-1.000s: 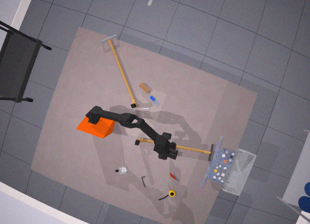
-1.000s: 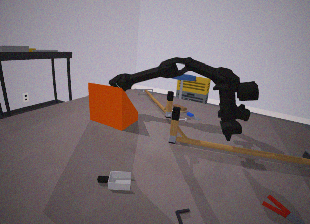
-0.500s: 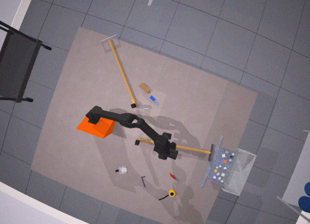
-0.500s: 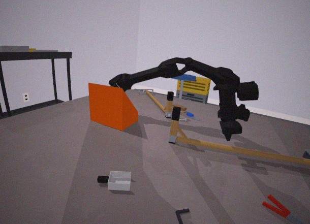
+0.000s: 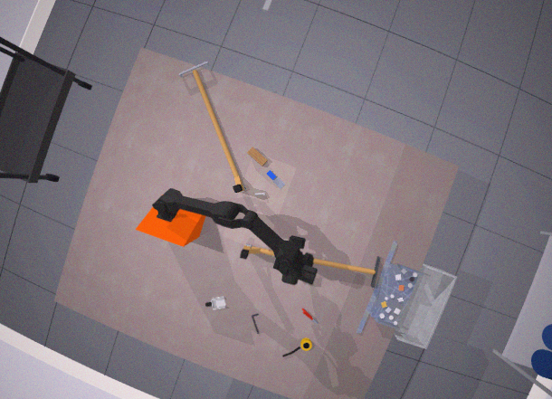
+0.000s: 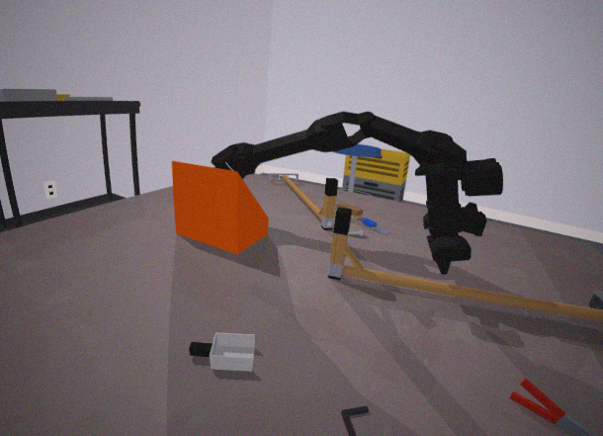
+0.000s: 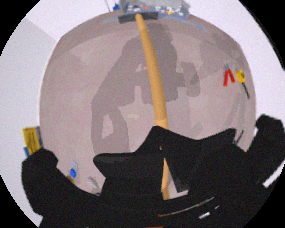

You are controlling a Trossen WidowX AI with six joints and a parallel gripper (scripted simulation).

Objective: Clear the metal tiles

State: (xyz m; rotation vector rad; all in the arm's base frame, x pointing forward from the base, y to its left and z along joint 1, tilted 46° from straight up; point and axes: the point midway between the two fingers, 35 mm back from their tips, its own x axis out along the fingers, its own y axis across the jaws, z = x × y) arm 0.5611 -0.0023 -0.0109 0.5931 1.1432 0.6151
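Two wooden-handled tools point(image 5: 337, 265) point(image 6: 474, 292) point(image 7: 154, 70), one orange block point(image 5: 174, 226) point(image 6: 213, 206), one hex key point(image 5: 255, 324) point(image 6: 348, 419), one red-handled pliers point(image 5: 308, 314) point(image 6: 537, 405) point(image 7: 228, 73)

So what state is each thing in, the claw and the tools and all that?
Claw: shut, holding nothing.
Near scraper: lying down.
Far long-handled tool: lying down.
Tiles: on the plate, uncleared.
Catch box: open-topped.
White dish: upright.
Pliers: handles spread.
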